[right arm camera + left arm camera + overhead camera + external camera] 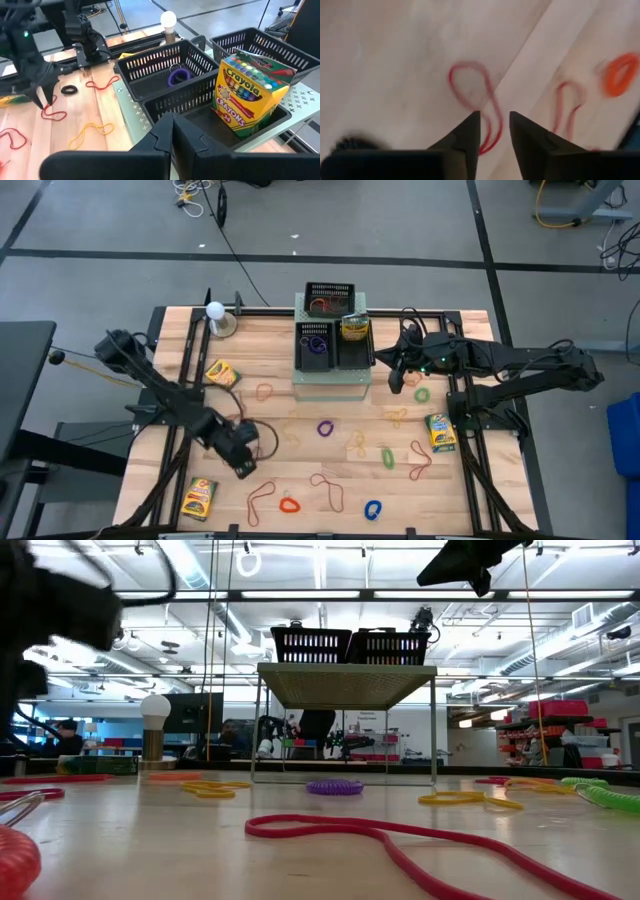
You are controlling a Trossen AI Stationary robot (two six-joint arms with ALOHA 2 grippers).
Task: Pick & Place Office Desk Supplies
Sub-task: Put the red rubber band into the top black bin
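My left gripper [243,463] is open near the table's near-left part. In the left wrist view its fingertips [494,119] are still short of a thin red rubber band [472,92] that lies flat on the wood. My right gripper [397,376] is shut and empty [173,125]. It hovers just right of the pale-green perforated box [332,380]. A yellow-green crayon box [248,95] leans inside the right black mesh tray [356,345]. A purple loop [178,77] lies in the neighbouring tray. My left gripper has no strand of the red rubber band [489,131] running between its open fingers, which point down from above. The tips do not touch it. The band lies flat on the table.
Loose on the table are crayon boxes [222,372] [200,498] [440,430], a purple loop [325,428], a green loop [388,458], a blue loop [372,508], an orange loop [289,504] and yellow bands [395,417]. A bulb lamp [215,311] stands at the far left.
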